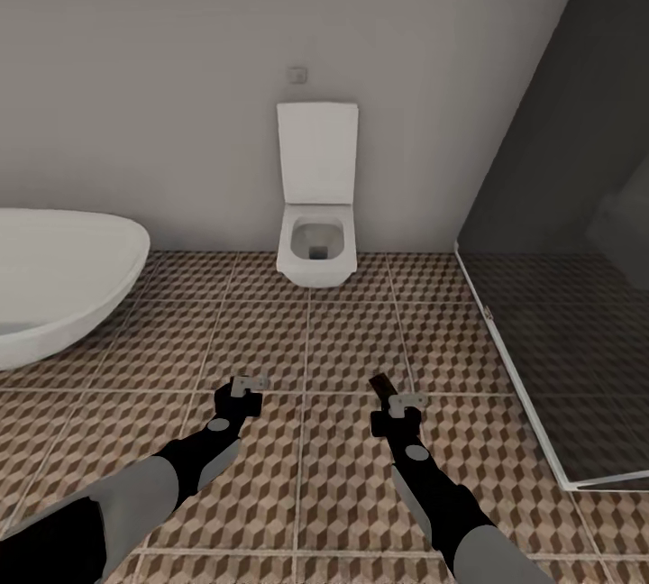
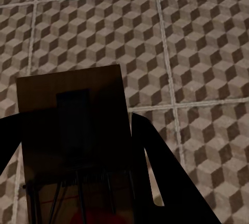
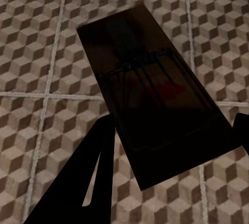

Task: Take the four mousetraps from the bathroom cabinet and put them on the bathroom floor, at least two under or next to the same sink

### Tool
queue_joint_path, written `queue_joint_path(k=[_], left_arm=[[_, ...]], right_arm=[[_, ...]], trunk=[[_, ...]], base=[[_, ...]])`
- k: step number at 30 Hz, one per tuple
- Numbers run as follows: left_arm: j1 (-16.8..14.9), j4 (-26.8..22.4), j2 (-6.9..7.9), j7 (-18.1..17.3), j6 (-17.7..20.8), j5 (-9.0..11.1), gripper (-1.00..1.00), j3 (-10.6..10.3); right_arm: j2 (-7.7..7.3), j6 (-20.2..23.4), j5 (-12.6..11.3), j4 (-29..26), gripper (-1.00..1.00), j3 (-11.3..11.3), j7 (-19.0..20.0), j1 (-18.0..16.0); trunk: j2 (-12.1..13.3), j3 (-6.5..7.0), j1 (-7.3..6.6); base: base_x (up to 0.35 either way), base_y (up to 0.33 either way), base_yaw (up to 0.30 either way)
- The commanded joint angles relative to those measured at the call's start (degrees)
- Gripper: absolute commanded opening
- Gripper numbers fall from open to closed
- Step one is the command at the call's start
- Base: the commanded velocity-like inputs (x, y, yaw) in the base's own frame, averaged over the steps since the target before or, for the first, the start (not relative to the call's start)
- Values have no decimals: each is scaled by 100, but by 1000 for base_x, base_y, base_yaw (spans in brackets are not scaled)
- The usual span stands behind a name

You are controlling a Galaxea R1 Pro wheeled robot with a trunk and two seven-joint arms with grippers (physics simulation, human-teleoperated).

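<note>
The floor (image 1: pixel 306 476) ran right across the room, big square tiles in a brown-and-beige cube pattern with pale grout lines. At the left, the white tub (image 1: pixel 63 282) sat on those tiles, its rounded end bulging out over them. At the right, a pale frame (image 1: pixel 518 381) stood on the tiles and closed off a darker floor patch (image 1: pixel 577 359) behind glass. In both wrist views the same cube tiles (image 2: pixel 197 42) filled the background (image 3: pixel 41 42), with grout lines crossing.
</note>
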Motion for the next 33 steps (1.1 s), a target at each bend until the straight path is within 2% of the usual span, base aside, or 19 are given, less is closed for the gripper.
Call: queue_joint_path(k=[1, 33], left_arm=[[-4, -12, 6, 51, -10, 24, -100, -49], [-4, -14, 6, 55, -10, 24, -100, -49]], right_arm=[[-4, -19, -71, 1, -100, 35, -16, -5], [-9, -19, -65, 1, -100, 35, -16, -5]], trunk=[[-44, -32, 22], [-1327, -901, 725]], base=[[0, 0, 0], [0, 0, 0]])
